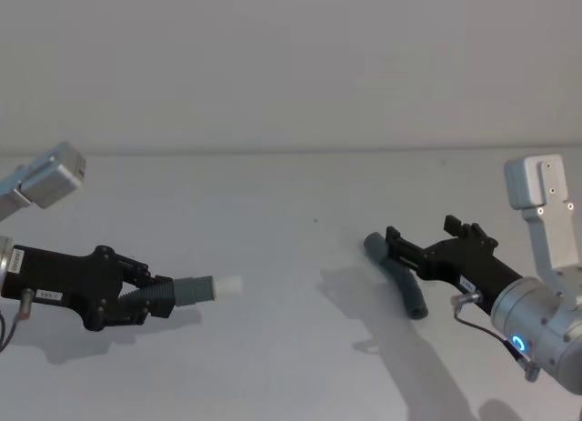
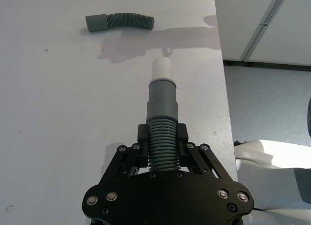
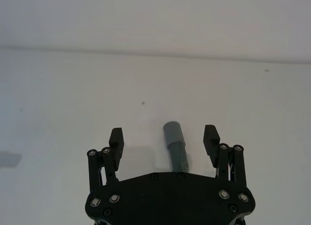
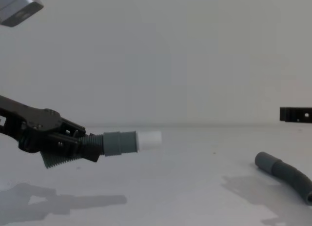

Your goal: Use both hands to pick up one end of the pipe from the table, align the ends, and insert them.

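Holding the short hose [image 1: 191, 290] aloft at 9 o'clock, left gripper [image 1: 156, 295] fingers clamp its ribbing; right gripper [image 3: 164, 137], fingers spread, hovers over the long hose [image 1: 409, 294] on the tabletop [image 1: 291, 348] at 4 o'clock, likely light and bendy, best grasped near its collar [image 1: 374, 248].

Corrugated matt grey plastic, smooth collars [image 2: 163, 101]: short pipe piece [image 2: 162, 140], longer pipe piece [image 2: 130, 21]. Smooth white tip [image 2: 162, 69]. Smooth matt table [image 2: 73, 113].

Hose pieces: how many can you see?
2. The short piece is held in the left gripper above the table; the longer piece lies on it, under the open right gripper.
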